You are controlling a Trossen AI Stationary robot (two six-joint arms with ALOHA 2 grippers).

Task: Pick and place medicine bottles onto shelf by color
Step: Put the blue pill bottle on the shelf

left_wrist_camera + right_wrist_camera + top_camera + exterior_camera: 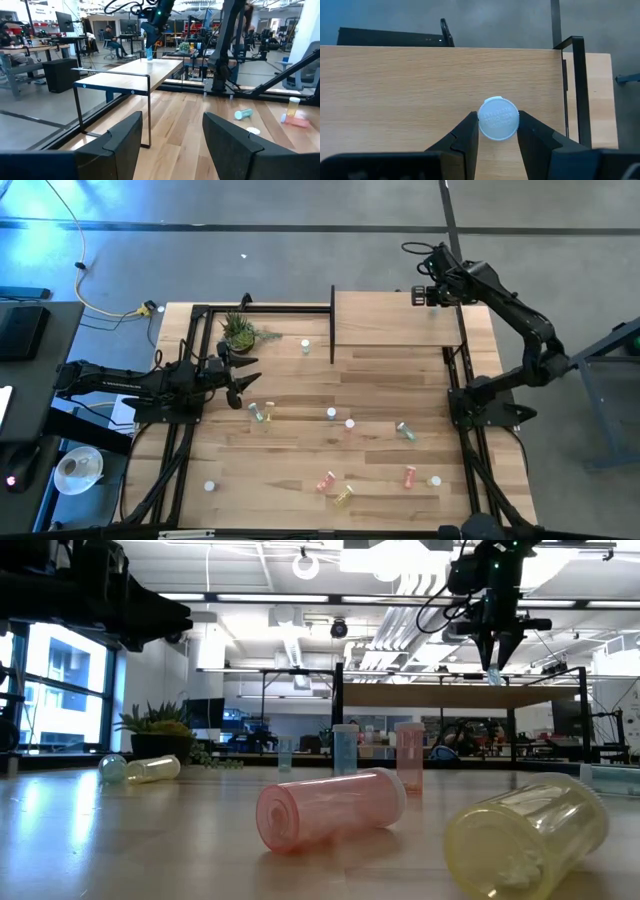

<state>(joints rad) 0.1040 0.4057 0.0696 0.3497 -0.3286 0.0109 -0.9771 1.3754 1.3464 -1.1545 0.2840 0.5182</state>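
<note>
Two dark fingers of the right gripper are clamped on a white-capped bottle, seen cap-on from the wrist camera, with the light wood board of the shelf directly beneath it. From above, that gripper sits over the far right part of the shelf, near its back edge. In the low view it hangs point-down above the board, and whether the bottle's base touches the wood cannot be told.

The left gripper stands released, its fingers spread with nothing between them, over the left part of the tabletop, just in front of a small potted plant and facing toward the shelf.

The remaining medicine bottles are scattered on the tabletop, off the shelf. One white-capped bottle stands just left of the shelf's near-left leg. A teal bottle and a yellow one lie close to the left gripper, two more capped bottles stand near the middle, and a teal one lies on its side to their right. Toward the front edge lie a pink bottle and a yellow bottle side by side, with an orange-red bottle and a white cap further right, and one lone white-capped bottle at the front left
</note>
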